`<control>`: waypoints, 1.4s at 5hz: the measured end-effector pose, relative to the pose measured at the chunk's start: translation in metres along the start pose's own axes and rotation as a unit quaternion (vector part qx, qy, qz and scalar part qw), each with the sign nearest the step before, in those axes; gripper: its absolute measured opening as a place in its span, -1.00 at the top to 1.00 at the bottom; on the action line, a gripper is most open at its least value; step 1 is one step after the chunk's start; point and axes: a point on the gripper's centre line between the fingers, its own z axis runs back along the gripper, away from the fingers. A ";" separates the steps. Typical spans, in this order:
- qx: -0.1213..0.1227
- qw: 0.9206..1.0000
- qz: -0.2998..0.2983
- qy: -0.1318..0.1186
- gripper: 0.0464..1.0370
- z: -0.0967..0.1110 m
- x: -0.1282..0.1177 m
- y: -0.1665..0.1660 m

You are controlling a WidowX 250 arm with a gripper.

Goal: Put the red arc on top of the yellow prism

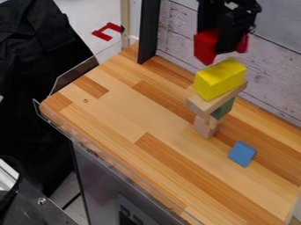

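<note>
We see the red arc (205,47) up in the air near the top of the view, to the right of the middle. The gripper (230,47) has it clamped, with red showing on both sides of the black fingers. The arc is just above the yellow prism (220,81); we cannot tell whether its lower left corner touches it.

The prism lies on a pale wooden plank (203,105), which juts out at a slant. Under the plank we see a green block (224,109) on the right and pale wooden blocks (204,127) on the left, the lowest of them standing on the table (141,114).

Near the foot of this tower, towards the lower right, a blue block (242,154) lies on the table. Behind the table we have a pale plank wall (270,28) and a dark post (148,33) at the far corner. A clear guard (76,74) runs along the table's left side. Past it, we see a red C-shaped thing (101,34) on the floor and black cloth (35,66) at the left edge.
</note>
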 end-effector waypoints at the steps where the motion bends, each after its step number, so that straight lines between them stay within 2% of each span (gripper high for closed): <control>1: -0.002 0.993 -0.121 0.003 -0.07 0.007 -0.004 -0.007; 3: -0.002 0.991 -0.131 0.001 -0.07 0.003 -0.001 -0.012; 4: -0.010 0.993 -0.115 0.012 -0.07 -0.013 0.004 -0.010; 6: -0.006 0.999 -0.052 0.006 -0.07 -0.017 0.005 -0.009; 7: -0.010 1.000 -0.025 0.016 -0.17 -0.019 0.002 -0.010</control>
